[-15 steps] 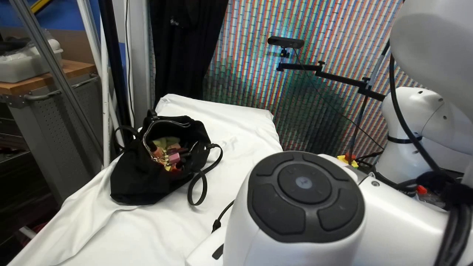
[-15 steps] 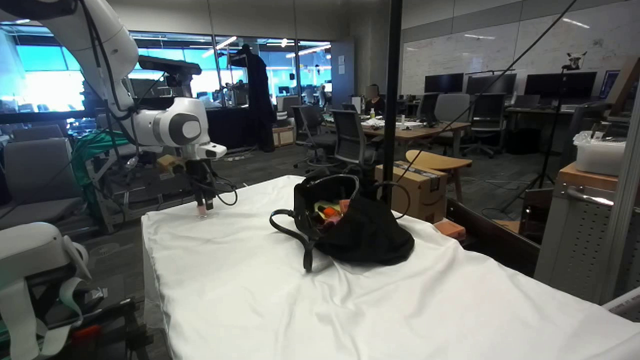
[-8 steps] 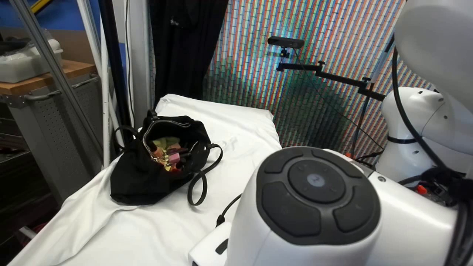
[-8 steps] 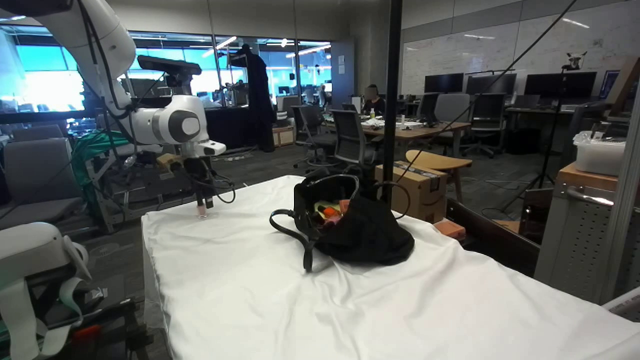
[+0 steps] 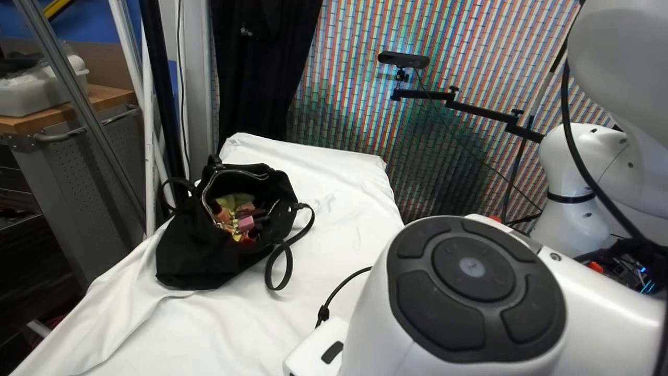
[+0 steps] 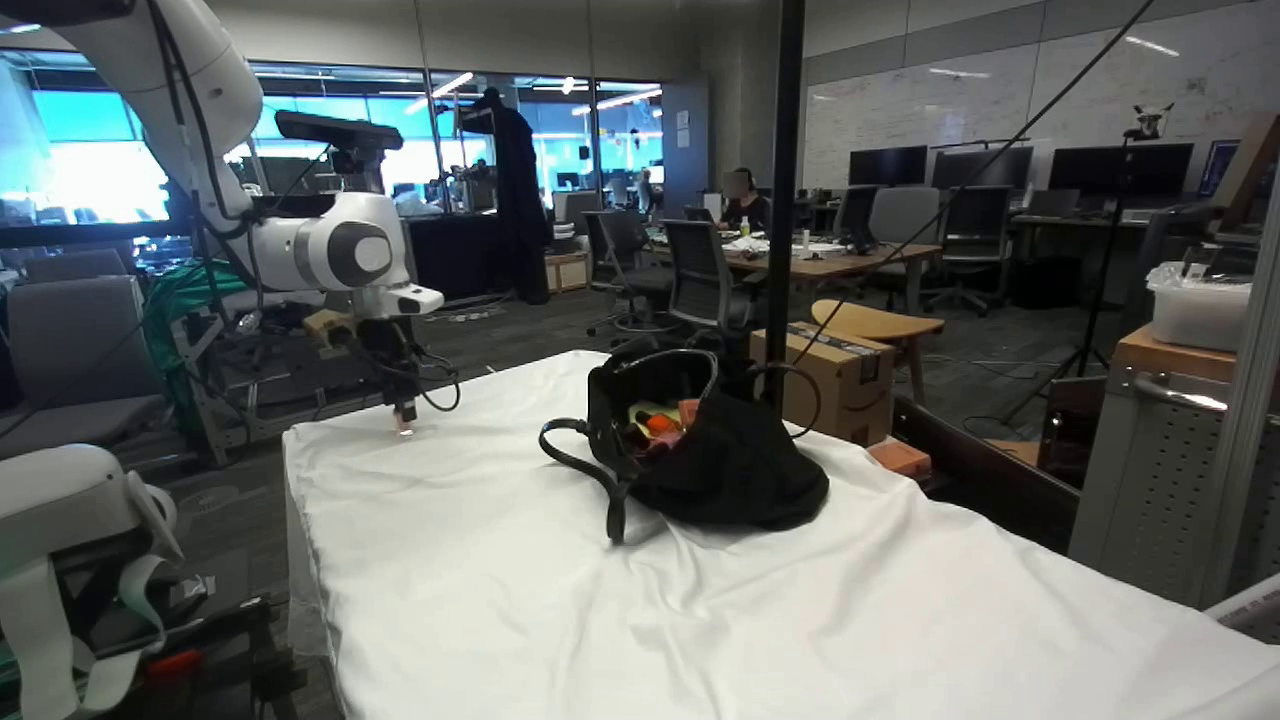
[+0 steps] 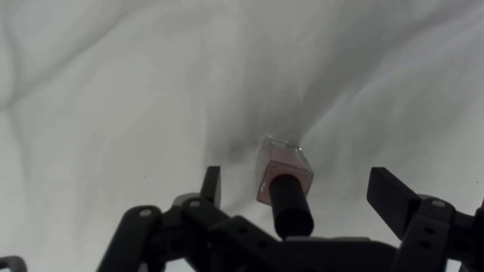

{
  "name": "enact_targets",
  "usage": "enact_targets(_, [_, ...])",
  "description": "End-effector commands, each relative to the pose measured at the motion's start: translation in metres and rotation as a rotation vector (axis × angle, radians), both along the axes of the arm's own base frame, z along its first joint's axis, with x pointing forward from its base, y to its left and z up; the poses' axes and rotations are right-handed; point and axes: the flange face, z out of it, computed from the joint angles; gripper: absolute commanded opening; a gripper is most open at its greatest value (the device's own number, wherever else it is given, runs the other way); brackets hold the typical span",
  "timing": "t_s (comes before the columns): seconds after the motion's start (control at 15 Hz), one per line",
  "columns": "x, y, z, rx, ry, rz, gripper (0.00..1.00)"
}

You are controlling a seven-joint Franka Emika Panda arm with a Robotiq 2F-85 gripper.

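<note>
Fingers (image 7: 392,200): spread | pink, black-capped bottle (image 7: 287,182): between them, apart from both

The pink, clear-walled nail-polish bottle (image 7: 285,187), black cap (image 7: 290,207) fitted, stands upright on the white-draped counter (image 6: 700,620), at five o'clock from wrist-view centre, between the hand's (image 7: 297,185) parted fingers (image 7: 391,200).
</note>
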Motion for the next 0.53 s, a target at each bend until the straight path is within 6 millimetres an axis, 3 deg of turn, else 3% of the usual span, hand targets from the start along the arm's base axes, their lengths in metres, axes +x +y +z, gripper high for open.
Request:
enact_targets(0.0, [-0.0113, -0.0028, 0.0086, 0.001, -0.015, 0.003, 1.00])
enact_targets(0.47, [-0.0121, -0.0016, 0.0051, 0.018, -0.019, 0.033, 1.00])
